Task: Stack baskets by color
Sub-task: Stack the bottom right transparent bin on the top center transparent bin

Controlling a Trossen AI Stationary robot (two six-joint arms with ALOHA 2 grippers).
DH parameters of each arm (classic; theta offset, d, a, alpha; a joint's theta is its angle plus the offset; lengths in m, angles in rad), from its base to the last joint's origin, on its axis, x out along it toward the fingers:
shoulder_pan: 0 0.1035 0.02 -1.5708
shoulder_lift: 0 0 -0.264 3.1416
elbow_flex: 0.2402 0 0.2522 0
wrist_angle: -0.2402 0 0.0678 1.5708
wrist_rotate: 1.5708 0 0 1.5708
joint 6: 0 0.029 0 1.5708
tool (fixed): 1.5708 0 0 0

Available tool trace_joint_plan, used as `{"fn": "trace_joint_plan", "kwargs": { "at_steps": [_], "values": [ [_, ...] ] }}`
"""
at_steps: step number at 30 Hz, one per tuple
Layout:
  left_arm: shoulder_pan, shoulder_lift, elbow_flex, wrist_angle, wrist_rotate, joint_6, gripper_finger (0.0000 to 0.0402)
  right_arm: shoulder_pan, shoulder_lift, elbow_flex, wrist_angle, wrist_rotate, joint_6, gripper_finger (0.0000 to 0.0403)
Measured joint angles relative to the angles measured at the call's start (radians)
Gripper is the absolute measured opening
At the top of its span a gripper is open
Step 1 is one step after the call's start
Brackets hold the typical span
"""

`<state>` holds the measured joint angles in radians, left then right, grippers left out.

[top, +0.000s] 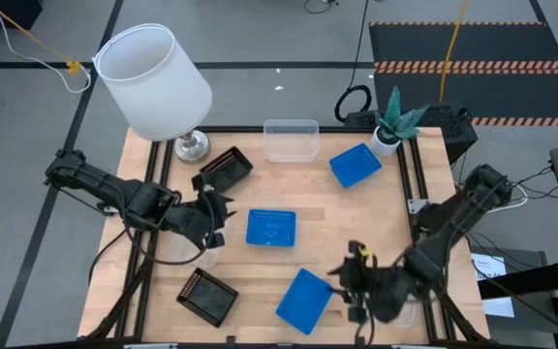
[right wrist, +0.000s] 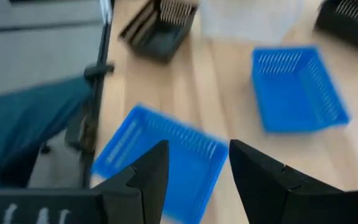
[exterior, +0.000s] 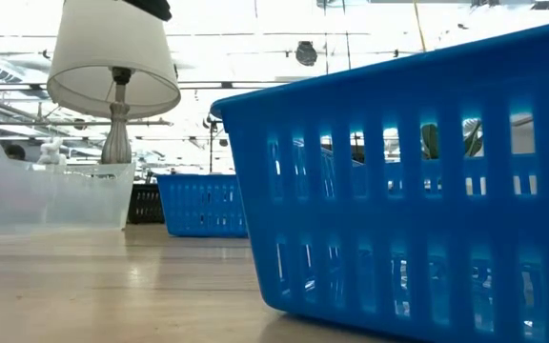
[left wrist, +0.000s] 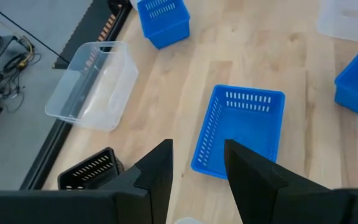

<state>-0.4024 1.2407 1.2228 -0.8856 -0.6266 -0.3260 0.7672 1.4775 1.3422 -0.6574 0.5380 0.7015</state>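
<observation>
Three blue baskets rest flat on the wooden table: one in the middle (top: 271,228), one near the front edge (top: 305,299), one at the far right (top: 355,165). A black basket (top: 224,170) sits by the lamp's foot and another (top: 207,296) at the front left. A clear basket (top: 291,139) stands at the far edge. My left gripper (top: 216,215) hovers open just left of the middle blue basket (left wrist: 241,130). Right of the front blue basket (right wrist: 166,162), my right gripper (top: 355,276) hangs open. Neither holds anything.
A white lamp (top: 153,82) stands at the far left corner and a small potted plant (top: 390,126) at the far right. A second clear basket (left wrist: 347,18) lies toward the right edge. Something teal (right wrist: 30,124) shows off the table's near edge.
</observation>
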Motion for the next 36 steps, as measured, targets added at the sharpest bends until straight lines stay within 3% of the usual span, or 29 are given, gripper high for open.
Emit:
{"fn": "trace_joint_plan", "kwargs": {
  "at_steps": [7, 14, 25, 36],
  "values": [
    [-0.015, 0.001, 0.0, 0.001, 0.0, -0.084, 0.0145, 0.117, 0.078, 0.124, -0.225, -0.166, 0.293, 0.0162],
    [-0.058, 0.001, -0.017, 0.0, 0.001, -0.107, 0.0145, 0.169, 0.115, 0.141, -0.353, -0.336, 0.501, 0.0162],
    [-0.073, 0.001, -0.027, 0.023, 0.001, -0.114, 0.0145, 0.186, 0.253, 0.14, -0.357, -0.539, 0.45, 0.0162],
    [-0.072, 0.001, -0.027, 0.024, 0.0, -0.101, 0.0145, 0.192, 0.336, 0.139, -0.375, -0.523, 0.441, 0.0162]
  ]
}}
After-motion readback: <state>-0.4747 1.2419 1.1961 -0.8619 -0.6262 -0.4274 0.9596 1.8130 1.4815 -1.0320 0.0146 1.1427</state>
